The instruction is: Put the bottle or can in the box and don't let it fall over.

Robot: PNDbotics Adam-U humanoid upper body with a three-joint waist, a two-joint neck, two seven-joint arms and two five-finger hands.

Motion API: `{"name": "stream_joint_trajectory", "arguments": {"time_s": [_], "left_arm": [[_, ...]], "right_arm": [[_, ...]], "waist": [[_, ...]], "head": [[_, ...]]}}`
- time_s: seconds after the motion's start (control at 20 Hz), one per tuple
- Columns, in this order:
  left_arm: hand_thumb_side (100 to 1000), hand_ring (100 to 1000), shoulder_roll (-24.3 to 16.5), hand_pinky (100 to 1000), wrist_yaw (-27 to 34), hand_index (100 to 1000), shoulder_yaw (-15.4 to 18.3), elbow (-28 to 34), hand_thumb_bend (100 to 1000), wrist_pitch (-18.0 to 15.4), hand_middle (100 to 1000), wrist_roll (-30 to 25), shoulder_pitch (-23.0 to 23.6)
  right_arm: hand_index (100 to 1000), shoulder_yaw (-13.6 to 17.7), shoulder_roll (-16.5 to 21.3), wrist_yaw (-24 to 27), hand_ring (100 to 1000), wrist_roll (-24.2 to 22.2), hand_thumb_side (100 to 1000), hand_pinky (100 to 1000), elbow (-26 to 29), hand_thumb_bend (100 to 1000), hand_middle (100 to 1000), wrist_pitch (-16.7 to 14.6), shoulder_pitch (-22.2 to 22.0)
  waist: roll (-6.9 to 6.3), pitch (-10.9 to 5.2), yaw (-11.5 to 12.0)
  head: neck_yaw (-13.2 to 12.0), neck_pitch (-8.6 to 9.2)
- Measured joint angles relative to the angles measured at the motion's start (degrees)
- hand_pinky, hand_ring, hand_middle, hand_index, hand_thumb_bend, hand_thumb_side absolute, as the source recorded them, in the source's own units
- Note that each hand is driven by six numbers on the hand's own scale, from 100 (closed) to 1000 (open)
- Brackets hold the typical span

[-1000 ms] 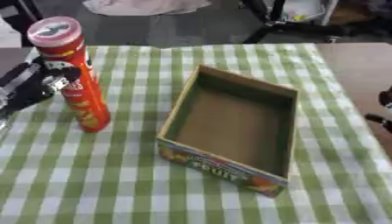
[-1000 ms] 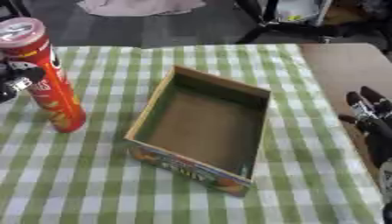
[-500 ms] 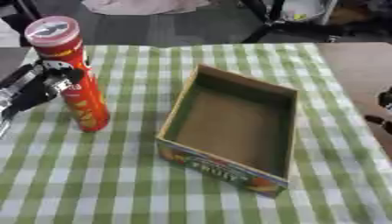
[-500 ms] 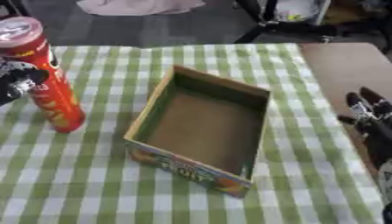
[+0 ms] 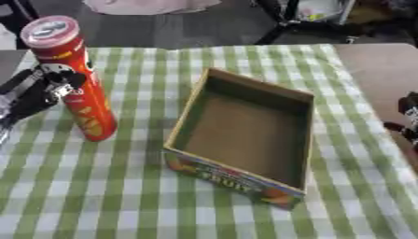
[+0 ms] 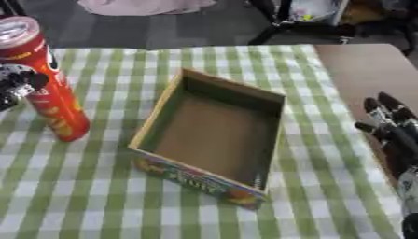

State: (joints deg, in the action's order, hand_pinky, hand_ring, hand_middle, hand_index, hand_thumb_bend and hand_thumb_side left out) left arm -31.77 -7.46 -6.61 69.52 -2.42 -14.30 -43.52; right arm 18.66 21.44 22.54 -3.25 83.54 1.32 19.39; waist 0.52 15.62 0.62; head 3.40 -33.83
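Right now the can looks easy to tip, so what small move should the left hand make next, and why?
Probably curl the left hand around the red can at mid-height: the can stands upright beside the empty box, with the fingers at its side, not wrapped.

Both eyes look obliquely down from the head, across the bench (image 5: 122,196). They share the cardboard box (image 5: 245,135) and red can (image 5: 73,79); the right eye view sits slightly rightward.
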Motion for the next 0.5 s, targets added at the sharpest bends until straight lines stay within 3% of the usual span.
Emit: {"name": "stream_joint_trajectory", "arguments": {"time_s": [0.5], "left_arm": [[823,850,0.07,1000,-1.19,925,0.03,-0.63,586,-0.09,1000,-1.81,-0.33]], "right_arm": [[901,0.0,-0.11,0.0,1000,-0.23,305,700,-0.01,309,1000,0.23,0.05]], "waist": [[0.01,0.21,-0.1]], "head": [[0.3,0.0]]}}
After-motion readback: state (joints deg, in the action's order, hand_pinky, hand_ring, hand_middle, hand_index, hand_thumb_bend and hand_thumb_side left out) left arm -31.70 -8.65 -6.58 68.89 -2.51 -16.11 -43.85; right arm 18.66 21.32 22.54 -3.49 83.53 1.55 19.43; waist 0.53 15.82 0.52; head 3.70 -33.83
